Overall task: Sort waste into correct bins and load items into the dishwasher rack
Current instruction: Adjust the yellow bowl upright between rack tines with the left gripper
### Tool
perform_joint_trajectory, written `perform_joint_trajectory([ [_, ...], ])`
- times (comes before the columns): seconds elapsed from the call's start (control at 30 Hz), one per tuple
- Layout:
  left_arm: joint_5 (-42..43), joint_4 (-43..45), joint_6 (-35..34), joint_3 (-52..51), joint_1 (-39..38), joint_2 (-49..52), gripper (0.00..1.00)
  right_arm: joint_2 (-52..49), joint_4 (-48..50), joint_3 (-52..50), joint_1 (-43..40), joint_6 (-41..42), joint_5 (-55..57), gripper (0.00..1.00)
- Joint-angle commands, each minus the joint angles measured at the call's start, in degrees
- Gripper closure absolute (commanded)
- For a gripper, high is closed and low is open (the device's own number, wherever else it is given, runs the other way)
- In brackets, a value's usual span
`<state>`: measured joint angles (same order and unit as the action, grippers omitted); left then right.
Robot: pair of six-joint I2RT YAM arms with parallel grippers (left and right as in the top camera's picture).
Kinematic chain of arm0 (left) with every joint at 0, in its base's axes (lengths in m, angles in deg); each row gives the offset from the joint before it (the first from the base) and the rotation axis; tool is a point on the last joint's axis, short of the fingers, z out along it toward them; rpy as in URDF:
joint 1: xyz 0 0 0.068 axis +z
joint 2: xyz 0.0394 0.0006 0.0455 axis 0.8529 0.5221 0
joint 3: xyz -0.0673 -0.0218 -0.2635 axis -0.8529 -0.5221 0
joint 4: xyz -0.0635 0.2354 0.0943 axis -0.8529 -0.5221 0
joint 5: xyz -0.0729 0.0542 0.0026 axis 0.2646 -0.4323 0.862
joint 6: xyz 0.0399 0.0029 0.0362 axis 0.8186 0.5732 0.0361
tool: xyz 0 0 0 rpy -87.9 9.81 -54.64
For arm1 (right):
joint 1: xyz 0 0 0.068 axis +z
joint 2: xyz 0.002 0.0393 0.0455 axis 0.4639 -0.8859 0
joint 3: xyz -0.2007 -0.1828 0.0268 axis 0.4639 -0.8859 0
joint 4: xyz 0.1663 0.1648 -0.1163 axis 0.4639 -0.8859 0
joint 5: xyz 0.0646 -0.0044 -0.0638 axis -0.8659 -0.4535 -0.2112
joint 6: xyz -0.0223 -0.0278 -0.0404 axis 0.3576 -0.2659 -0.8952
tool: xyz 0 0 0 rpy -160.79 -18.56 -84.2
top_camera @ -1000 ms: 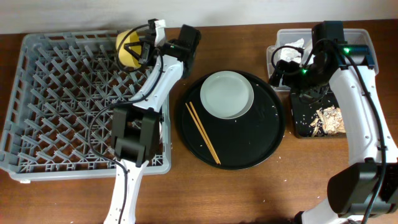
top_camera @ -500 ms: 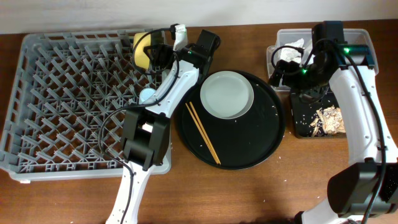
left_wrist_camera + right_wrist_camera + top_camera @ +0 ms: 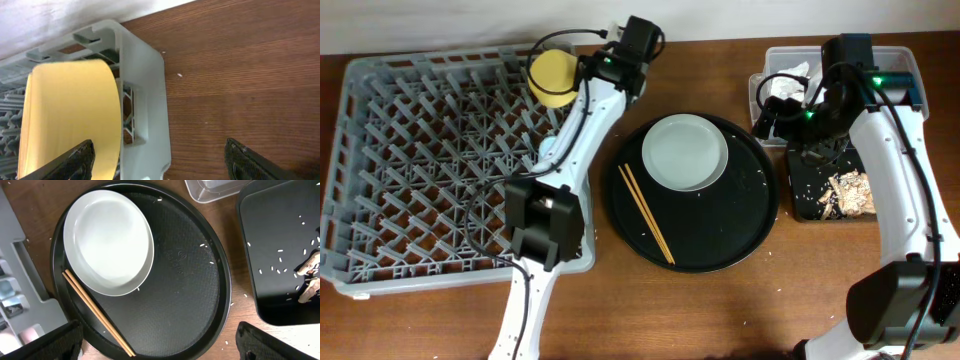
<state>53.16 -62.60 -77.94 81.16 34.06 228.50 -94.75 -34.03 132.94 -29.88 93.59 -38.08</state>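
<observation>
The yellow bowl (image 3: 552, 78) (image 3: 70, 115) stands on edge in the back right corner of the grey dishwasher rack (image 3: 380, 250) (image 3: 145, 100). My left gripper (image 3: 595, 65) (image 3: 160, 165) is open and straddles the rack's corner wall, one finger beside the bowl, the other over bare table. The pale plate (image 3: 684, 152) (image 3: 110, 242) and wooden chopsticks (image 3: 645, 213) (image 3: 97, 312) lie on the round black tray (image 3: 720, 240) (image 3: 190, 280). My right gripper (image 3: 770, 118) (image 3: 160, 347) hangs open and empty above that tray's right side.
A clear tub (image 3: 900, 60) (image 3: 215, 190) at the back right holds a crumpled white napkin (image 3: 788, 82). In front of it a shallow black rectangular tray (image 3: 810, 200) (image 3: 280, 255) holds tan food scraps (image 3: 848, 192) (image 3: 310, 280). Rice grains dot the round tray.
My left gripper opened, let go of the yellow bowl and drew back to the right. The bowl now stands in the rack's corner. The rack shifted slightly. The right arm stayed still.
</observation>
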Motion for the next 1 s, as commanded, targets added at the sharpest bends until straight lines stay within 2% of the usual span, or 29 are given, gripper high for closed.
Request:
perform_joint_trajectory([
  [0.0,-0.7,-0.7,0.5,0.2,3.6,-0.2,0.13,-0.2,0.0,-0.3,0.5,0.0,0.3,0.02],
  [0.03,-0.7,-0.6,0.5,0.2,3.5,-0.9,0.08,-0.2,0.0,-0.3,0.5,0.0,0.3,0.02],
  [0.13,-0.5,-0.7,0.4,0.3,3.8,-4.6,0.08,-0.2,0.0,-0.3,0.5,0.1,0.3,0.02],
  [0.17,-0.3,-1.2,-1.5,0.3,4.4,-5.0,0.08,-0.2,0.0,-0.3,0.5,0.1,0.3,0.02],
  [0.27,6.4,-3.4,-3.0,0.2,8.4,-5.0,0.08,-0.2,0.0,-0.3,0.5,0.1,0.3,0.02],
  [0.57,5.8,-4.7,-3.6,0.5,10.0,-5.3,0.08,-0.2,0.0,-0.3,0.5,0.0,0.3,0.02],
  [0.67,5.8,-4.7,-3.6,1.9,10.0,-8.9,0.08,-0.2,0.0,-0.3,0.5,0.1,0.3,0.02],
  [0.83,7.6,-12.2,-4.3,1.8,7.7,-12.6,0.08,-0.2,0.0,-0.3,0.5,0.0,0.3,0.02],
  [0.87,11.3,-14.5,-4.3,1.8,7.1,-12.6,0.18,-0.2,0.0,-0.3,0.5,0.0,0.3,0.01],
  [0.9,15.5,-16.5,-4.3,1.3,6.1,-12.6,0.37,-0.2,0.0,-0.3,0.5,0.1,0.3,0.02],
  [0.93,17.6,-18.7,-7.0,-0.4,5.4,-12.6,0.48,-0.2,0.0,-0.3,0.5,0.1,0.3,0.01],
  [0.97,17.6,-19.2,-9.4,-2.7,5.3,-12.6,0.48,-0.2,0.0,-0.3,0.5,0.1,0.3,0.02],
])
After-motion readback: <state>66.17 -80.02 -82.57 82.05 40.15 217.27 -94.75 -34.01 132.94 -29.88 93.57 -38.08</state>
